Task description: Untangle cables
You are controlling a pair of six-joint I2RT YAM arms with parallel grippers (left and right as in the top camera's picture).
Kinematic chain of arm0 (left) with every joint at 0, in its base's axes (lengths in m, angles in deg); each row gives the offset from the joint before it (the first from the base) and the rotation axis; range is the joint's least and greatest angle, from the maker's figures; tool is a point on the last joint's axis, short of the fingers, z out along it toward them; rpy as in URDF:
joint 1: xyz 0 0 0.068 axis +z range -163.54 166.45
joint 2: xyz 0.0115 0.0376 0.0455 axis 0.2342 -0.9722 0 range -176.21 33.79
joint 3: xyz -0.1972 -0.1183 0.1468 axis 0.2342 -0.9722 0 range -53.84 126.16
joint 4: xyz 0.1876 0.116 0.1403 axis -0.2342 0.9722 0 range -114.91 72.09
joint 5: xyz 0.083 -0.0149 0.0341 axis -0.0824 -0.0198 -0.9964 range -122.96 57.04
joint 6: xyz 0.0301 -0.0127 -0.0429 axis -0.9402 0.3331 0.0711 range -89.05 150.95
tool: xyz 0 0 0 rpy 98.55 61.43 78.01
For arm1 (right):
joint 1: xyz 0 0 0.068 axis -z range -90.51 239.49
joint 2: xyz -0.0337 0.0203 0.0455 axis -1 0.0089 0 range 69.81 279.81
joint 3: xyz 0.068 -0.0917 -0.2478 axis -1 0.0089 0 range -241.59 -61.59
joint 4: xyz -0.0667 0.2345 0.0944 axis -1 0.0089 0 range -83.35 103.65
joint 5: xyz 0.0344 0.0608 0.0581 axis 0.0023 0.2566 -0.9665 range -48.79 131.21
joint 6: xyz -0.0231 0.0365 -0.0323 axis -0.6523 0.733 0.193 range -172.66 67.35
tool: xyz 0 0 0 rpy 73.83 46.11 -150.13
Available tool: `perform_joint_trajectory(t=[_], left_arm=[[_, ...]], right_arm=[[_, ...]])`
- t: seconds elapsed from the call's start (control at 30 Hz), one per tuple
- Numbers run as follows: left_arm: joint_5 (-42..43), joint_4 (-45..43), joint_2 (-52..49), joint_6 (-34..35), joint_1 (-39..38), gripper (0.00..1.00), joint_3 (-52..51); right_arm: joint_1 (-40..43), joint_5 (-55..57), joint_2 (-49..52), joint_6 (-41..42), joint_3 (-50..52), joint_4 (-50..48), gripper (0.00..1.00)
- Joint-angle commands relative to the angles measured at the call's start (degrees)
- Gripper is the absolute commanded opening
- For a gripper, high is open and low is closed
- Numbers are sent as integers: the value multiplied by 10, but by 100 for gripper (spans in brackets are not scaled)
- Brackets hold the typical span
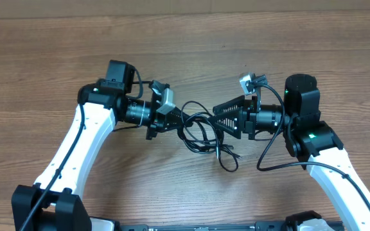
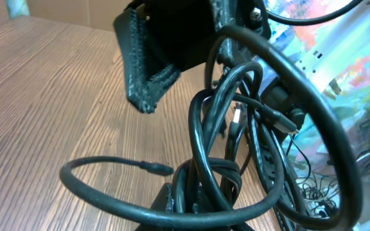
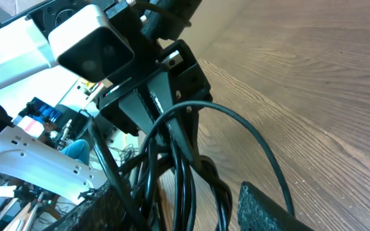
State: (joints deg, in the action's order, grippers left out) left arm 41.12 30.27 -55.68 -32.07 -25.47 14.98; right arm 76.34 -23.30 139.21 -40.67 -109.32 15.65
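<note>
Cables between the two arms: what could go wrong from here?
1. The right fingers straddle several strands of the cables; closing could clamp them all and tighten the tangle when pulled.
2. The left fingers hold the bundle at one spot; a hard pull may slip it out.
3. A loose plug end could snag a loop.

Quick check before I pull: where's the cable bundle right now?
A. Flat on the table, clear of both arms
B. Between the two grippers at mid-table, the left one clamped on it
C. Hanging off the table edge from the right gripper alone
B: the overhead view shows the cables bunched between the left gripper and the right gripper at mid-table, and the right wrist view shows the left gripper pinched on them.
</note>
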Motion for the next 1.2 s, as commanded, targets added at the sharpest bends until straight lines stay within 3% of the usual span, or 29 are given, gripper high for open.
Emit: perform_joint_trajectory(t=[0.0, 0.13, 0.27, 0.83, 1.0, 1.17], left_arm=[[35, 0, 7, -43, -10, 4, 2], [34, -1, 7, -43, -13, 4, 2], [35, 0, 7, -43, -13, 4, 2], [33, -3, 7, -43, -14, 4, 2], [33, -12, 7, -43, -17, 4, 2], [33, -12, 7, -40, -17, 4, 2]], right_arm=[[-5, -12, 2, 0, -15, -3, 55], [-19, -11, 2, -1, -15, -3, 54], [-24, -9, 2, -1, -15, -3, 45], [-27, -10, 2, -1, -15, -3, 19], [-27, -10, 2, -1, -14, -2, 4], [-38, -9, 2, -3, -14, -3, 4]])
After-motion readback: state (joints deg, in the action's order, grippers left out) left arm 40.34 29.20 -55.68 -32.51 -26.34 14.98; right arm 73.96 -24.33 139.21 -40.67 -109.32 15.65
